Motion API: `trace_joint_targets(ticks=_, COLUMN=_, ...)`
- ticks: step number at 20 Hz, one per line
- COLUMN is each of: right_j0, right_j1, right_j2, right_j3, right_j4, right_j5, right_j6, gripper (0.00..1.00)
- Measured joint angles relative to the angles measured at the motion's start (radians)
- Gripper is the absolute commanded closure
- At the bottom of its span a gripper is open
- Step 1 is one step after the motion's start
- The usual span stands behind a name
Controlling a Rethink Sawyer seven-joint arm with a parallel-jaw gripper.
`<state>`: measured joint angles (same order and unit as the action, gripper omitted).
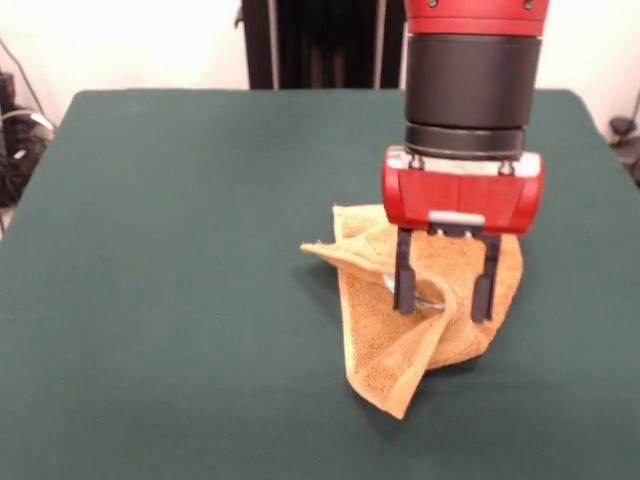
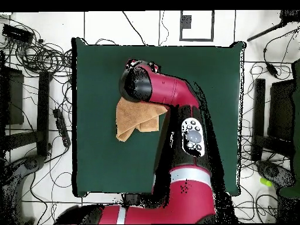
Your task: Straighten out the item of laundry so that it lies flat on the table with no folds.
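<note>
The red and black arm [image 1: 470, 90] comes down at a slant over the green bench [image 1: 180, 250], its wrist tilted and the red head of the jaws [image 1: 443, 297] higher than the towel [image 1: 390, 360]. The two black fingers [image 1: 403, 275] point down and stand apart, open, with a raised ridge of fabric showing between them in the front view; how high their tips are, and whether they press into the cloth, cannot be told.

From overhead, the arm [image 2: 176, 94] reaches from the base across the bench [image 2: 94, 164], bends at the elbow and ends in a black round wrist that hides the jaws and the part of the towel [image 2: 132, 123] beneath it.

The orange-yellow towel lies lower than the red head of the jaws and toward the robot's base, rumpled and folded over itself. One pointed corner sticks out to the side of the fingers, a second fold runs from behind them toward the near edge of the front view and ends in a blunt tip, and a rounded heap lies behind the fingers. The terry nap is fluffy. The bench around the towel is plain green cloth.
</note>
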<state>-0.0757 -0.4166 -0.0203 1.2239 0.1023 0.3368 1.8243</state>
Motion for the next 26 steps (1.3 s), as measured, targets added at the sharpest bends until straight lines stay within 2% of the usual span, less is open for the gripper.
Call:
trace_joint_targets(ticks=3, right_j0=0.003, right_j1=0.052, right_j2=0.002, right_j3=-0.117, right_j4=0.025, right_j5=0.044, right_j6=0.0, gripper=0.0)
trace_joint_targets(ticks=7, right_j0=0.01, right_j1=0.111, right_j2=0.002, right_j3=-0.215, right_j4=0.048, right_j5=0.061, right_j6=0.0, gripper=0.0)
trace_joint_targets(ticks=12, right_j0=0.024, right_j1=0.172, right_j2=0.002, right_j3=-0.287, right_j4=0.052, right_j5=0.061, right_j6=0.0, gripper=0.0)
trace_joint_targets(ticks=18, right_j0=0.019, right_j1=0.17, right_j2=0.027, right_j3=-0.238, right_j4=0.035, right_j5=0.061, right_j6=0.0, gripper=0.0)
trace_joint_targets(ticks=20, right_j0=-0.001, right_j1=0.135, right_j2=0.051, right_j3=-0.179, right_j4=0.033, right_j5=0.061, right_j6=0.0, gripper=0.0)
trace_joint_targets(ticks=26, right_j0=-0.044, right_j1=0.056, right_j2=0.088, right_j3=-0.1, right_j4=0.034, right_j5=0.064, right_j6=0.0, gripper=0.0)
